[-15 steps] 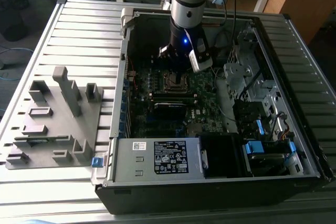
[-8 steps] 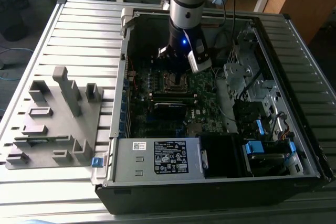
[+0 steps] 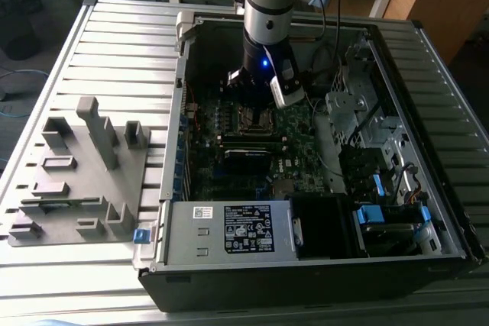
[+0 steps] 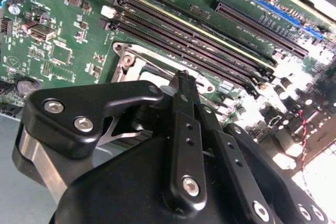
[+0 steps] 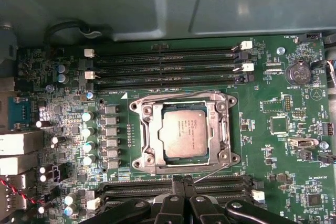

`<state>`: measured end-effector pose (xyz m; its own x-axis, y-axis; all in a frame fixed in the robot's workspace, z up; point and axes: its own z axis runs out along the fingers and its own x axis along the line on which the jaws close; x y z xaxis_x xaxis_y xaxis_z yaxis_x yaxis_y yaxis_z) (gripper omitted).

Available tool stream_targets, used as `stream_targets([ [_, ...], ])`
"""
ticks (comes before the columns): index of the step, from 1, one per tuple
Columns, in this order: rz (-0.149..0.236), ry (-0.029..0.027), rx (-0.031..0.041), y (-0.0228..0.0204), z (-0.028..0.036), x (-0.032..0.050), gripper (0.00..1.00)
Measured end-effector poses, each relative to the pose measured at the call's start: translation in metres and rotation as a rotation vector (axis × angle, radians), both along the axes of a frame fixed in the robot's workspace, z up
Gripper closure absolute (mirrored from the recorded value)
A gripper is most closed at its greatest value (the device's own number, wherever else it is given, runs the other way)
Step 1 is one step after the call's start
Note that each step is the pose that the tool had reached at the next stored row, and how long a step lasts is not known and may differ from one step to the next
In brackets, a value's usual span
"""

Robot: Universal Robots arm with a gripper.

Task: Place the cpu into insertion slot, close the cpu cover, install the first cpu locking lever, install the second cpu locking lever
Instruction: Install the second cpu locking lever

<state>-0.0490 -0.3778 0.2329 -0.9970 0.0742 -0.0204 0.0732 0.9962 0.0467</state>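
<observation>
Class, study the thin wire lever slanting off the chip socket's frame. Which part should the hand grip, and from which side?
Grip the lever at its free end, the tip nearest the hand. It is a thin wire slanting away from the socket frame, so that end probably has room around it. Come from above, pinching across the wire.

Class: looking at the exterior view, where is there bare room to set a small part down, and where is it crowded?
Free: ribbed table between the grey fixture and computer case. Crowded: the motherboard beneath the claw.
</observation>
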Motion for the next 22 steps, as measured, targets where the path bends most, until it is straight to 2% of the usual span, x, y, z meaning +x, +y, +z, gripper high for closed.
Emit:
stream_targets([
  [22, 0.000, -0.0003, 0.0006, 0.0001, -0.0040, -0.0010, 0.89],
])
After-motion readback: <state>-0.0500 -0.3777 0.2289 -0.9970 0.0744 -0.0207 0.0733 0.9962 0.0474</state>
